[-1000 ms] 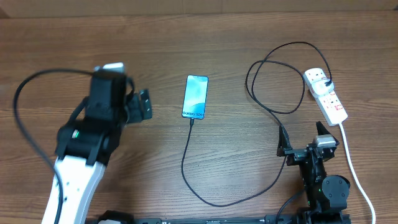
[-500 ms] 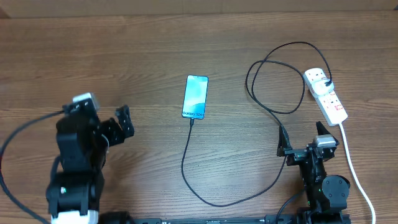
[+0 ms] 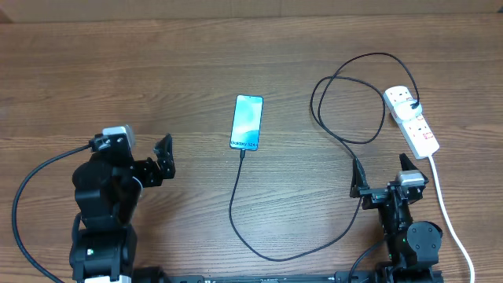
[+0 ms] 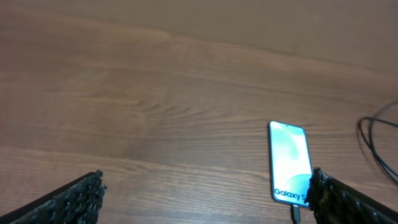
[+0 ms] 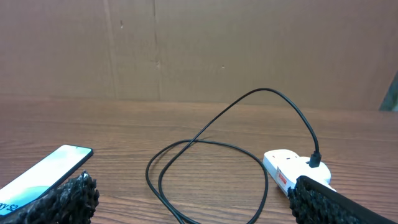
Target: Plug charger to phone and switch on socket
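The phone (image 3: 247, 122) lies flat mid-table with its screen lit. The charger (image 3: 236, 204), a thin black cable, meets the phone's near short edge with its small tip (image 4: 296, 213). It curves right, loops, and ends in a black plug (image 3: 414, 104) seated in the white socket (image 3: 411, 118) at far right. My left gripper (image 3: 161, 161) hovers open and empty, left of the phone and nearer the front. Its wrist view shows the phone (image 4: 289, 160) by the right finger (image 4: 348, 202). My right gripper (image 3: 383, 177) rests open and empty near the front edge, facing the cable loop (image 5: 205, 162) and socket (image 5: 292, 168).
The socket's thick white cord (image 3: 444, 204) runs to the front right edge beside the right arm. A black arm cable (image 3: 31, 189) arcs over the table at the left. A brown cardboard wall (image 5: 186, 50) stands behind the table.
The left arm has drawn back from beside the phone toward the front edge, its gripper staying open. The right arm, phone, charger and socket have not moved.
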Tool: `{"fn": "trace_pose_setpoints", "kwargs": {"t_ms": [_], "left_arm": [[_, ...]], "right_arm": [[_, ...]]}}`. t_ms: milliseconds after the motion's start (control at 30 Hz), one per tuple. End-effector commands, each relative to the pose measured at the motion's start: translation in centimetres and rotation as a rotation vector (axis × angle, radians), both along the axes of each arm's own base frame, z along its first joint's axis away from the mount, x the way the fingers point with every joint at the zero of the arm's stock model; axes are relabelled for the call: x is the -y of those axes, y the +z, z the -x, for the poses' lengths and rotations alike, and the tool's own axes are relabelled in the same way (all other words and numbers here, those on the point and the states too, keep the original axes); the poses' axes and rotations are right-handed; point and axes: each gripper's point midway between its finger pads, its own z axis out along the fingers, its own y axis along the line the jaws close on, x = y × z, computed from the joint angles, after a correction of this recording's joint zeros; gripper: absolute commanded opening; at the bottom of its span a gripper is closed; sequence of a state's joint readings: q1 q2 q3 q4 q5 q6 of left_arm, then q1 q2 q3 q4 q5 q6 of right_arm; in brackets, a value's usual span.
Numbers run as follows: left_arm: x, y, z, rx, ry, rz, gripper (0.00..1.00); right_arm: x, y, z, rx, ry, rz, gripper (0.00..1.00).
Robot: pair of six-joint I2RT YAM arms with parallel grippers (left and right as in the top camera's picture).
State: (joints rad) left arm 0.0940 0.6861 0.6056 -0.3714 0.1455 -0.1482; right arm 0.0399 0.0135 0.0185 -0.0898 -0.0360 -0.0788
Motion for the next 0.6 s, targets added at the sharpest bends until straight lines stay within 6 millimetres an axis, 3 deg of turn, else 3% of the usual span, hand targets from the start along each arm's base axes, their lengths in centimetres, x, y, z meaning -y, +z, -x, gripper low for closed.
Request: {"fn": "trace_pose_setpoints", "kwargs": {"t_ms": [0, 567], "left_arm": [[1.1, 0.0, 0.7, 0.047, -0.088, -0.044, 1.0], [2.9, 0.9, 2.4, 0.459, -0.17, -0.067, 1.0]], "right_arm": [[0.0, -0.1, 0.0, 0.007, -0.004, 0.004, 1.0], [0.0, -0.1, 0.0, 0.007, -0.004, 0.004, 1.0]]}}
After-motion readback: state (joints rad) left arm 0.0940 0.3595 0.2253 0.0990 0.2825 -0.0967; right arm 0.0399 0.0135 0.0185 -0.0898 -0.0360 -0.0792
